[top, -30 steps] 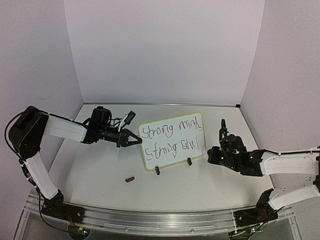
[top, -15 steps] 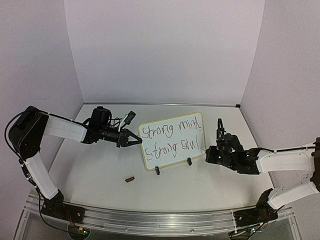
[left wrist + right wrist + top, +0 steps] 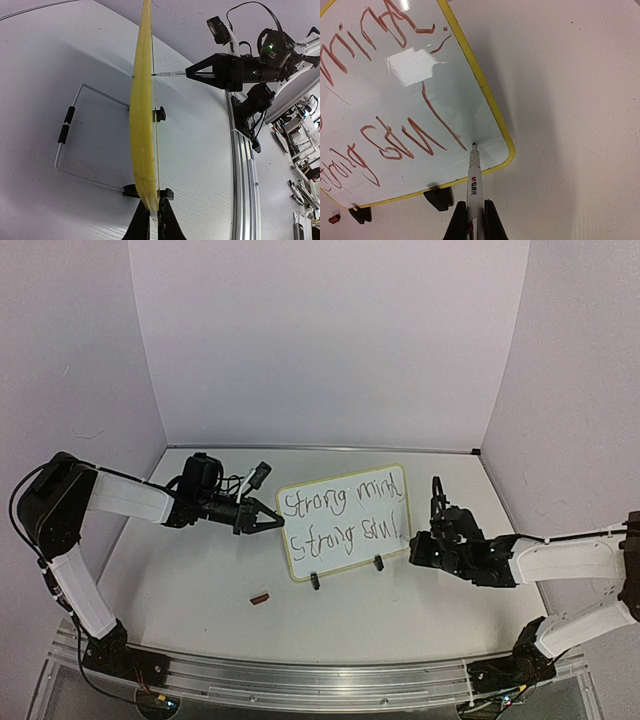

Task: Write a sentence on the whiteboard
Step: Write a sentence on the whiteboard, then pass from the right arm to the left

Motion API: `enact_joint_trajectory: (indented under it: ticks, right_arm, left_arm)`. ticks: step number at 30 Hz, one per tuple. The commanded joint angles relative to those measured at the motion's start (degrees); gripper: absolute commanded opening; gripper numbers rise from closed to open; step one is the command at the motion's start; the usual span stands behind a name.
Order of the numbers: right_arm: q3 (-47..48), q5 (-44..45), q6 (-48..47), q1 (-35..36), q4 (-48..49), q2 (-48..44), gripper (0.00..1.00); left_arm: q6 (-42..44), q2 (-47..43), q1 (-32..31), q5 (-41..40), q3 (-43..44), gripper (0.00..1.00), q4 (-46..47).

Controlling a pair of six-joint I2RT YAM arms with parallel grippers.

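Two arms, top view: the left gripper pinches the left edge of the whiteboard. The board stands tilted back on the table between my arms. I judge this grip steadies it against the pen's push.
Writing, top view: the sentence fills the board in two lines, "Strong mind / Strong soul", with a tall stroke ending the last word.
Right arm, top view: the right gripper reaches in from the right toward the board's lower right corner.
Loose piece, top view: a small dark red piece lies on the table in front of the board, well apart from both grippers (perhaps a pen cap; too small to tell).
Board, left wrist view: I see it edge-on, with my jaws closed together on its yellow frame.
Support, left wrist view: the wire stand props the back, and black clips grip the rim, so the writing face is turned toward the other arm.
Pen, left wrist view: the marker runs from the right gripper to the writing face, its nib at the surface.
Grip, right wrist view: the jaws are clamped on the marker's barrel, nib pointing forward.
Nib, right wrist view: it sits just right of the tall stroke's end, inside the frame near the corner. I judge only a full stop remains.
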Motion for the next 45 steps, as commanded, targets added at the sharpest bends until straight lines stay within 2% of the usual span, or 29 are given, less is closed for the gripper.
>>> enact_joint_trajectory:
  ticks: [1,8,13,16,20,25,26,29,34,38,42,45]
  right_arm:
    - [1.58,1.82,-0.49,0.25,1.34,0.39,0.00]
    - [0.82,1.43,-0.63,0.26,1.37,-2.04,0.00]
    - [-2.92,1.92,-2.04,0.25,1.36,-10.55,0.00]
    - [-4.26,2.43,-2.78,0.17,-0.16,-15.43,0.00]
    - [-4.22,3.38,-3.30,-0.08,-3.56,-17.39,0.00]
    - [-3.14,2.37,-4.59,-0.37,-5.08,-17.76,0.00]
    - [-2.70,1.92,-4.97,-0.35,-5.56,-17.68,0.00]
    - [-1.30,1.08,-6.23,-0.45,-6.71,-17.60,0.00]
    - [1.00,-1.83,-8.32,-0.53,-10.91,-18.47,0.00]
    - [4.91,-8.66,-11.03,-0.53,-16.26,-18.56,0.00]
    - [12.58,-19.60,-13.85,-0.56,-25.70,-16.75,0.00]
    - [17.75,-28.25,-14.91,-0.53,-31.53,-14.44,0.00]
  left_arm:
    - [2.43,-0.21,-0.48,-1.47,-0.54,0.00,-2.39]
    - [2.43,-0.23,-0.48,-1.53,-0.53,0.00,-2.41]
    - [2.16,-0.17,-0.48,-1.94,-0.55,0.03,-2.35]
    - [1.50,-0.50,-0.48,-2.31,-0.93,0.19,-1.39]
    - [0.93,-1.46,-0.48,-3.47,-1.80,0.40,-0.28]
    - [0.41,-3.39,-0.47,-5.30,-3.16,0.55,1.11]
    - [0.41,-3.89,-0.42,-5.99,-3.39,0.62,1.32]
    - [0.17,-5.39,-0.30,-8.09,-4.50,0.75,2.07]
    - [-1.99,-9.38,0.31,-14.30,-7.94,0.80,5.55]
    - [-3.38,-17.41,0.25,-22.54,-13.21,0.80,6.20]
    - [0.09,-30.15,-1.17,-31.53,-14.95,0.79,-4.18]
    - [1.20,-37.44,-3.26,-33.82,-12.87,0.79,-13.20]
